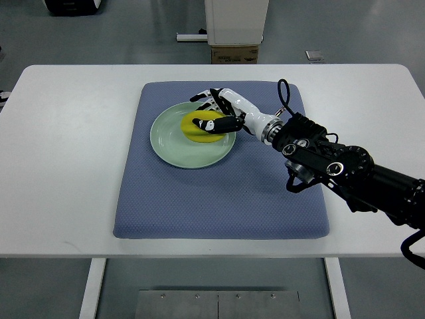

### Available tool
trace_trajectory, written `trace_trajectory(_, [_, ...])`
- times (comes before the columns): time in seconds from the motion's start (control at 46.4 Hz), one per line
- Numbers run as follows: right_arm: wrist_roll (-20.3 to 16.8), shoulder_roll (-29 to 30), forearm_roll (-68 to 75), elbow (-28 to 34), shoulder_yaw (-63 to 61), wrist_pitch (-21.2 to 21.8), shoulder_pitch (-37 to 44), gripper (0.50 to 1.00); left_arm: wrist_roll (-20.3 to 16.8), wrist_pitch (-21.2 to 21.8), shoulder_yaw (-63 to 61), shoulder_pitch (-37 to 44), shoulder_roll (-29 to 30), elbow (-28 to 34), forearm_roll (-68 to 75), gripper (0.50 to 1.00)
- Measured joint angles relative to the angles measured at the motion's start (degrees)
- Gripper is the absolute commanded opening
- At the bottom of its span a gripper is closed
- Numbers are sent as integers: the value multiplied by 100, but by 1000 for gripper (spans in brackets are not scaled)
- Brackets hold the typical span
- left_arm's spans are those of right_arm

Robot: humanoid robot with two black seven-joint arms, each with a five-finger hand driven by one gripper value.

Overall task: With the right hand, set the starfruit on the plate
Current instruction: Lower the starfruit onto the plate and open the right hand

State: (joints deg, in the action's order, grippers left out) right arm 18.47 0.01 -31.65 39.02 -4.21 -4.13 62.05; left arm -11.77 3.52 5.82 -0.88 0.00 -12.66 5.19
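A yellow starfruit [199, 130] lies on the pale green plate [174, 147], toward its upper right part. My right hand [214, 113] reaches in from the right over the plate, its thumb and fingers curled around the starfruit. The black forearm runs off to the lower right edge. The plate rests on a blue mat [219, 193] in the middle of the white table [66, 153]. No left arm shows.
Beyond the table's far edge stand a white column base and a cardboard box [235, 53]. A dark object [73, 6] sits at the top left on the floor. Metal plates [216, 304] lie below the near edge.
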Motion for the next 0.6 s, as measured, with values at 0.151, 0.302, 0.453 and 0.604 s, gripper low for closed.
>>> trace_trajectory(0.151, [-1,0,7,3,7,-1,0,500,0,0,1,0,0,0,0,1000])
trace_trajectory(0.302, [-1,0,26,8,-4,-1,7,993,0,0,1,0,0,0,0,1000])
trace_trajectory(0.453, [2,-1,58,14,-35,2,9,1000,0,0,0,0,0,0,0,1000])
trace_trajectory(0.604, [2,-1,64,18,-35,8,9,1000,0,0,-2,0,0,0,0,1000])
